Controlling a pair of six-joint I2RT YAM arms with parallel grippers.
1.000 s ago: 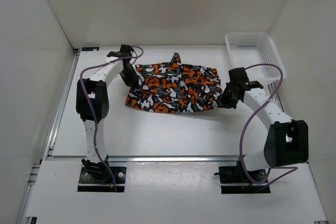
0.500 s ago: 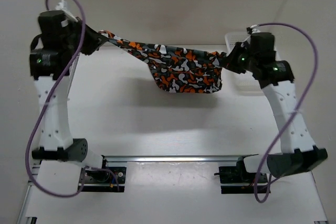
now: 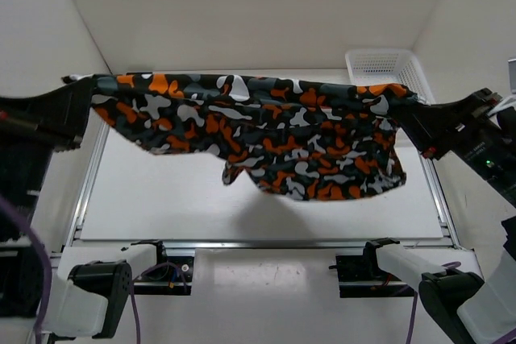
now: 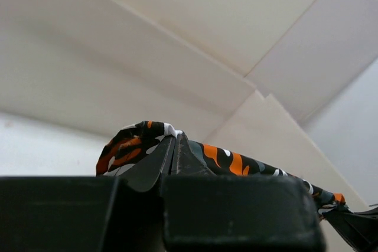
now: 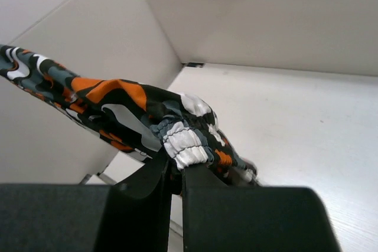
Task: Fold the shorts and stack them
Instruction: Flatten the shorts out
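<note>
The left end effector (image 3: 85, 96) is clenched: in the left wrist view its two black fingers (image 4: 155, 163) meet tip to tip, with a bunched corner of the soft cloth shorts (image 3: 266, 130) in an orange, black, grey and white camouflage print pinched between them. The cloth (image 4: 127, 149) folds over the fingertips and runs off to the right as a narrow band.

The right end effector (image 3: 409, 112) is likewise clamped on the opposite end of the shorts. Its wrist view shows the fingers pressed together (image 5: 177, 172) on a gathered, ruffled edge of the fabric (image 5: 112, 107), which stretches away up and to the left.

From above, the shorts hang in the air between the two end effectors, well clear of the white desk (image 3: 161, 207). The upper edge is pulled almost straight from left to right; the lower part droops, deeper on the right half, and casts a soft shadow on the desk below.

A white plastic mesh basket (image 3: 387, 64) sits at the far right corner of the desk, partly hidden behind the right end of the cloth.
</note>
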